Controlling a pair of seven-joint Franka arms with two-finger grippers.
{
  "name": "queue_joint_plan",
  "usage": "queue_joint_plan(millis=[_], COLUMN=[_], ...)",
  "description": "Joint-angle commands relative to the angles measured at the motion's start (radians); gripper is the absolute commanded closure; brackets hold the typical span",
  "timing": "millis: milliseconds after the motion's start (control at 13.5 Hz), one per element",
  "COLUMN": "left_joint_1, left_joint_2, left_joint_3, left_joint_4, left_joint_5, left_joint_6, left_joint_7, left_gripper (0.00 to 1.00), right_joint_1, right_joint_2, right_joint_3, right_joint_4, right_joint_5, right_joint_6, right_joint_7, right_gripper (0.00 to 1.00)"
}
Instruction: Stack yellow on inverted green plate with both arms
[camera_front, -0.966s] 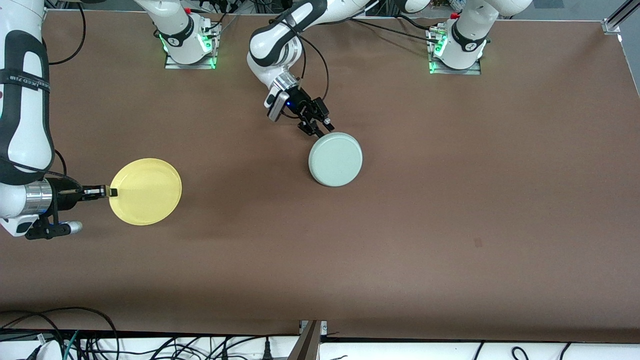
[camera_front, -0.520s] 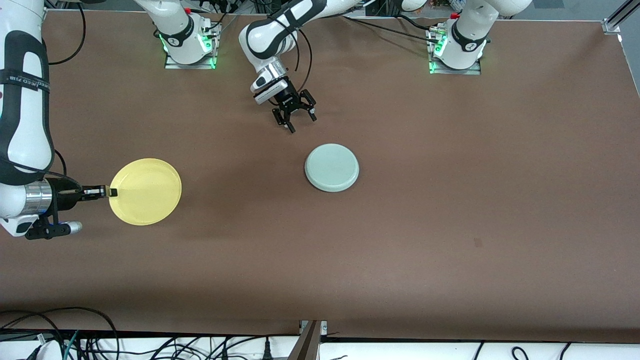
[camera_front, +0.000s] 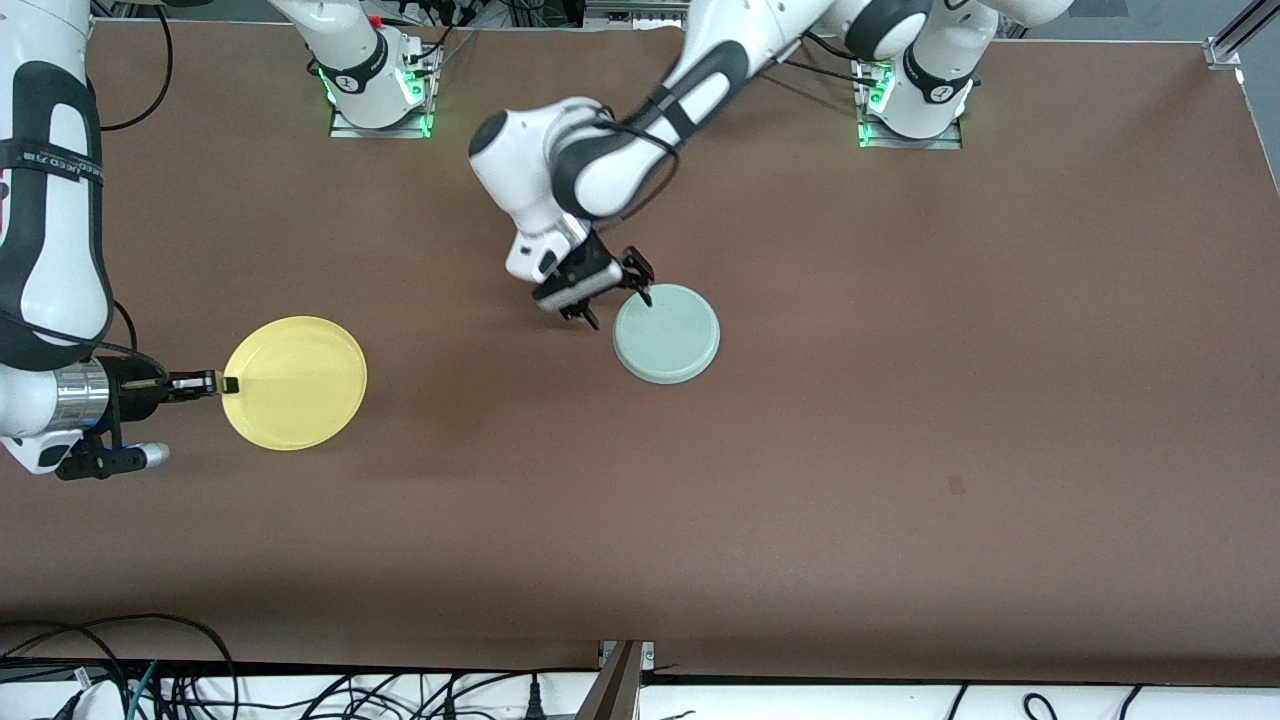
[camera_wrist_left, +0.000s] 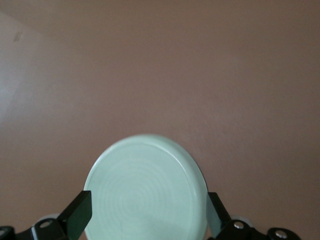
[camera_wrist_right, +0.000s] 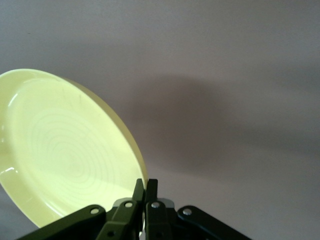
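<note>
The pale green plate (camera_front: 667, 333) lies upside down on the brown table, near its middle. My left gripper (camera_front: 615, 305) is open and empty, well above the plate's edge toward the right arm's end. In the left wrist view the green plate (camera_wrist_left: 145, 195) shows between the spread fingers (camera_wrist_left: 75, 220) of the left gripper (camera_wrist_left: 146, 220). The yellow plate (camera_front: 295, 383) is right way up toward the right arm's end. My right gripper (camera_front: 225, 384) is shut on its rim. In the right wrist view the yellow plate (camera_wrist_right: 65, 150) is tilted over its shadow, pinched by the right gripper (camera_wrist_right: 145, 192).
Both arm bases (camera_front: 375, 85) (camera_front: 910, 95) stand along the table's edge farthest from the front camera. Cables (camera_front: 150, 680) and a metal bracket (camera_front: 620, 675) lie past the nearest edge. A small dark mark (camera_front: 955, 485) is on the table toward the left arm's end.
My left gripper let go of the tilted green plate, which now lies flat upside down. It drew away, then came back well above the plate's edge. The yellow plate barely moved.
</note>
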Motion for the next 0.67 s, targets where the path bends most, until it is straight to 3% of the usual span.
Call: queue_joint_plan(millis=[0, 372, 595], left_joint_1=[0.108, 0.349, 0.507], left_joint_2=[-0.057, -0.169, -0.264], left_joint_3=[-0.017, -0.017, -0.014], left_joint_4=[0.021, 0.019, 0.006], left_joint_5=[-0.125, -0.335, -0.480], left_joint_6=[-0.009, -0.014, -0.031], left_joint_7=[0.188, 0.485, 0.630], left_gripper=[0.00, 0.00, 0.00], right_joint_1=[0.026, 0.083, 0.091], right_joint_2=[0.000, -0.010, -0.017], right_joint_3=[0.007, 0.048, 0.168], right_joint_4=[-0.001, -0.090, -0.139], right_joint_5=[0.016, 0.036, 0.039], right_joint_6=[0.007, 0.096, 0.195], right_joint_7=[0.029, 0.176, 0.372], right_gripper=[0.99, 0.99, 0.99])
